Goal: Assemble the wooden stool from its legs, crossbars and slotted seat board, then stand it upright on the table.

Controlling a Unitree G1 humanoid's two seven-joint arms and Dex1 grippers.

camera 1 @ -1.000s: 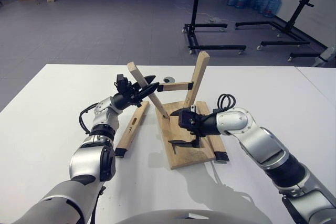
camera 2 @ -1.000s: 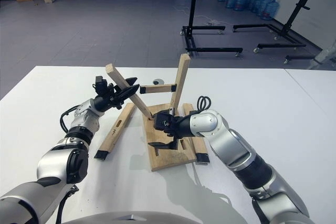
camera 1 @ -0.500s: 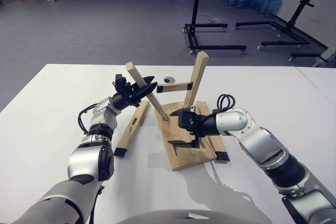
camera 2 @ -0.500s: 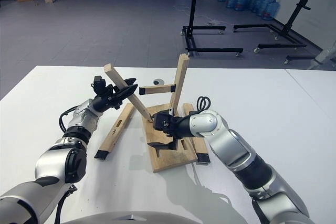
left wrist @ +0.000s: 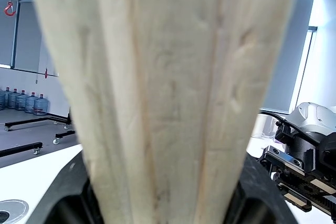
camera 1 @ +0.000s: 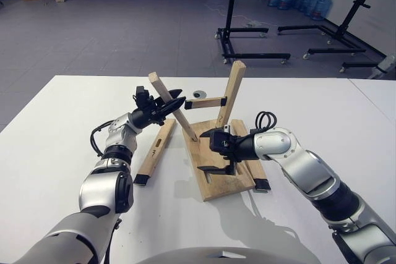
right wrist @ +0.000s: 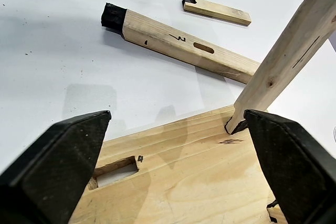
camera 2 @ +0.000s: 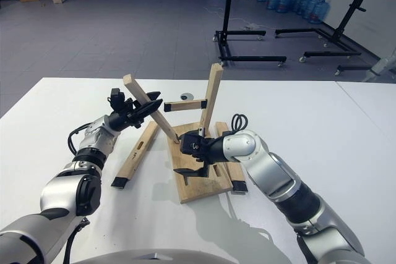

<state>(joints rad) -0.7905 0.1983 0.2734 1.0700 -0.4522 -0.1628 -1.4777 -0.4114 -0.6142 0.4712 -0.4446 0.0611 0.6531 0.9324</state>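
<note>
a loose leg (camera 1: 156, 151) lies flat on the white table (camera 1: 55, 128), below the left claw (camera 1: 176, 101) and a little to its left. that claw is clamped tight across a slanted leg (camera 1: 187, 123) near its upper end, and the wood fills the gap between the black fingers (left wrist: 63, 205). from the claw the leg runs down to the right, its foot in a corner of the seat board (camera 1: 230, 180). right of the claw a short crossbar (camera 1: 207, 101) reaches a standing leg (camera 1: 232, 91); whether they are joined i cannot tell. the board lies flat under the right claw (camera 1: 209, 151), which gapes wide and holds nothing. another leg (camera 1: 258, 178) lies beside the board, right of that claw.
</note>
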